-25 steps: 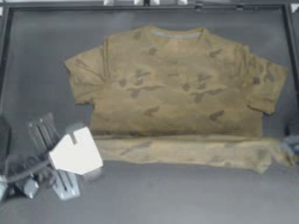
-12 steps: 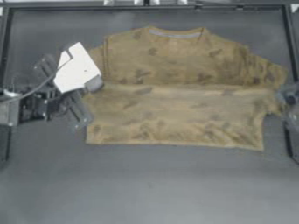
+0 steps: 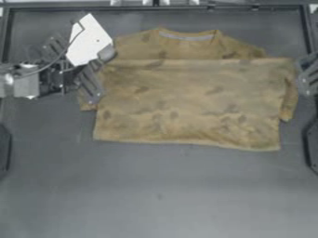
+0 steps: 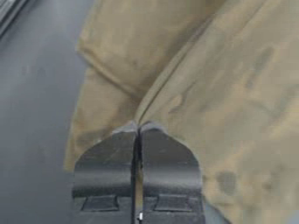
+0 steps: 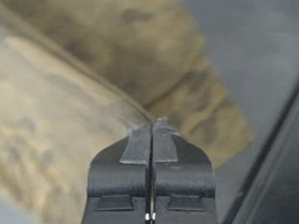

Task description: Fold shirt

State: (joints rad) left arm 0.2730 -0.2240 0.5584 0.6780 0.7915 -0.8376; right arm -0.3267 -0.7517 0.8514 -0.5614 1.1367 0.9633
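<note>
Your left gripper [image 3: 99, 62] sits at the left end of the folded-over hem, above the table [image 3: 155, 195] near its far rail. In the left wrist view its two jaws are pressed together with only a thin line of tan cloth showing between them, so it is clamped on the shirt [image 3: 192, 100] at that edge. A crease runs away from the fingertips [image 4: 125, 131] across the fabric; the left sleeve [image 4: 111, 57] lies just beyond and to one side of the jaws, flat on the dark surface.

The shirt itself lies flat between your two grippers, in the far half of the table. Its lower part is doubled up over the chest, the hem forming a straight line across just below the pale grey neckband [image 3: 186, 37]. The near edge of the fold is slightly wavy. The outer side of the cloth faces up, with the blotch pattern visible.

Your right gripper [image 3: 297, 62] is at the right end of the same hem line, largely at the picture's edge in the top view. In the right wrist view its jaws are likewise closed hard together on the fabric edge, the right sleeve [image 5: 216, 113] lying on the table just beyond the fingertips [image 5: 163, 131].
</note>
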